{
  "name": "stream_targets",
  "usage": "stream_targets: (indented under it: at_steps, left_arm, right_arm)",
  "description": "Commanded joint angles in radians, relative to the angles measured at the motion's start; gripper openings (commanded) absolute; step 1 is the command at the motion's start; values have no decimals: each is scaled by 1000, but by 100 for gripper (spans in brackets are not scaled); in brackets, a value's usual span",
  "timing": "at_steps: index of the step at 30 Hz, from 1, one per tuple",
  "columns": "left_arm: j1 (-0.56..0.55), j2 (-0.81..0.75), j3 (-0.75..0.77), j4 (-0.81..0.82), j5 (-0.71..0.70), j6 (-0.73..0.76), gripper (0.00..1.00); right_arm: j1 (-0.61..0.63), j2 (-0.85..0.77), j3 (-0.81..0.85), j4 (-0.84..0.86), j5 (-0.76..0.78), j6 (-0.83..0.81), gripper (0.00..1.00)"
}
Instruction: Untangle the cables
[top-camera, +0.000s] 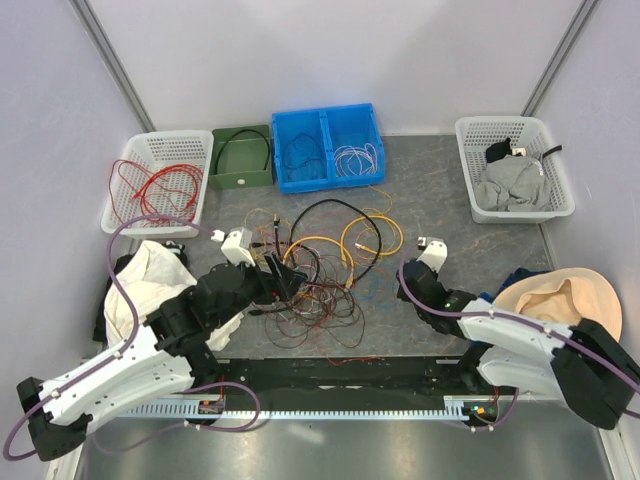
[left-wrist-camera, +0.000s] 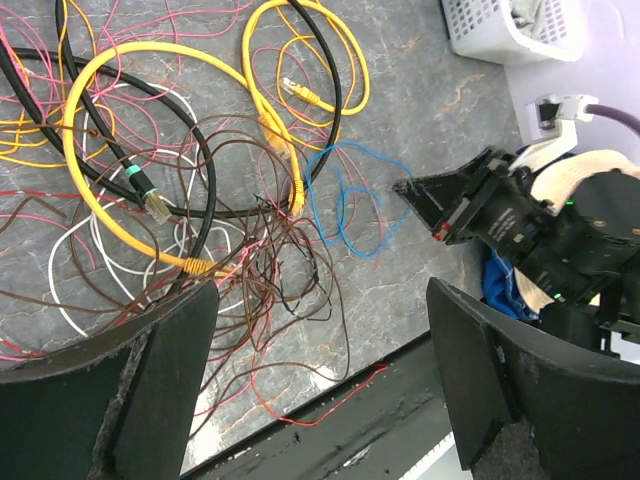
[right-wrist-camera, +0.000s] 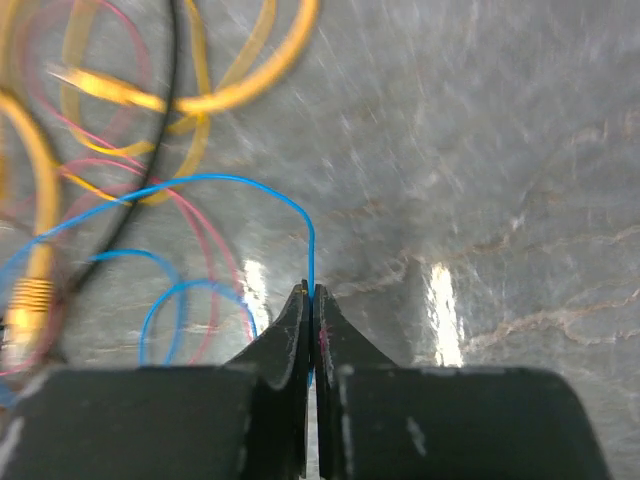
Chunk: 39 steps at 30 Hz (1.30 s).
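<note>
The cables (top-camera: 322, 265) lie in a knotted heap at the table's middle: yellow loops (left-wrist-camera: 150, 50), a thicker black cable (left-wrist-camera: 205, 170), brown strands (left-wrist-camera: 290, 260), and red and white strands. A thin blue wire (right-wrist-camera: 311, 235) loops out at the heap's right side and also shows in the left wrist view (left-wrist-camera: 311, 195). My right gripper (right-wrist-camera: 313, 295) is shut on this blue wire, low over the table; it also shows in the top view (top-camera: 403, 280). My left gripper (left-wrist-camera: 320, 300) is open and empty above the brown strands at the heap's near-left side (top-camera: 280, 278).
At the back stand a white basket of red wires (top-camera: 150, 180), a green bin (top-camera: 241, 157), a blue bin (top-camera: 328, 147) and a white basket of cloth (top-camera: 513, 168). A white cloth (top-camera: 150, 275) lies left, a peach one (top-camera: 560, 295) right. A black strip (top-camera: 340, 372) edges the front.
</note>
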Motion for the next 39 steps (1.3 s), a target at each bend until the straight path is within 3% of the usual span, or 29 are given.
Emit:
stream_targets:
  at_steps: [1,7,14,20,33,39]
  left_arm:
    - [-4,-41,-20,-25,-15,-41,91]
    - [-4,-78,-25,-52,-66,-43,90]
    - [-4,-101,-26,-57,-94,-46,90]
    - [-4,-127,-23,-56,-132,-61,90]
    - [-4,-215,-15,-120,-163,-52,89]
    - [-4,-271,-8,-172,-221,-14,89]
  right_arm:
    - [21,-137,53,27,48,-57,0]
    - [52,-316,344,-59,10,-215,0]
    - [52,-196,859,-177,-108,-383,0]
    - [52,-50,1164,-197,-187,-426,0]
    - [47,302,1275,-80,-144,-432,0]
    - [-22,509,1370,-37,-165,-417,0]
